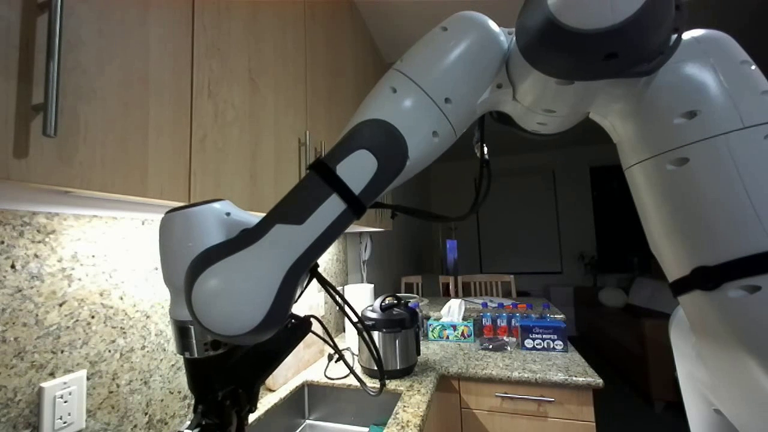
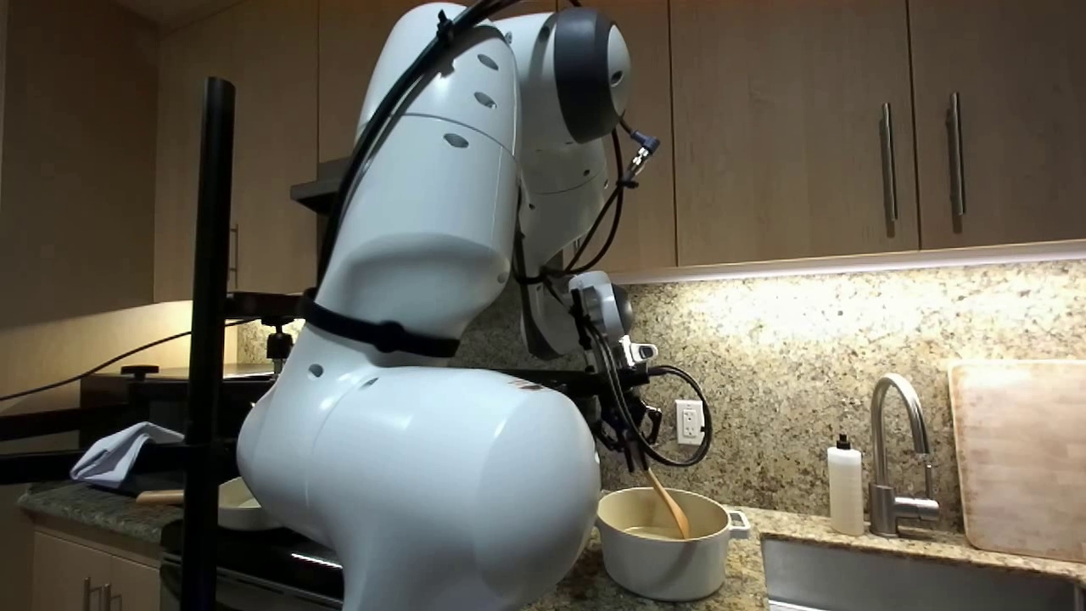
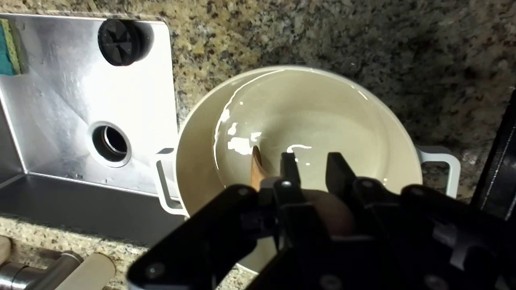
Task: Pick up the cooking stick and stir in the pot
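The cooking stick (image 2: 670,507) is a wooden spoon. It stands tilted, its lower end inside the cream pot (image 2: 663,567) and its upper part running up to my gripper (image 2: 636,458). In the wrist view my gripper (image 3: 311,156) is over the pot (image 3: 197,161), fingers a small gap apart, with the brown handle filling the space between them. The stick's blade (image 3: 256,171) shows left of the fingers, in the shiny pot bottom; the middle of the handle is hidden behind the left finger. In an exterior view only the gripper's upper part (image 1: 219,408) shows at the bottom edge.
A steel sink (image 3: 137,88) lies beside the pot, with a faucet (image 2: 895,458), a soap bottle (image 2: 845,488) and a cutting board (image 2: 1018,458) behind it. The black stove edge (image 3: 498,169) is on the pot's other side. A pressure cooker (image 1: 389,342) stands beyond the sink.
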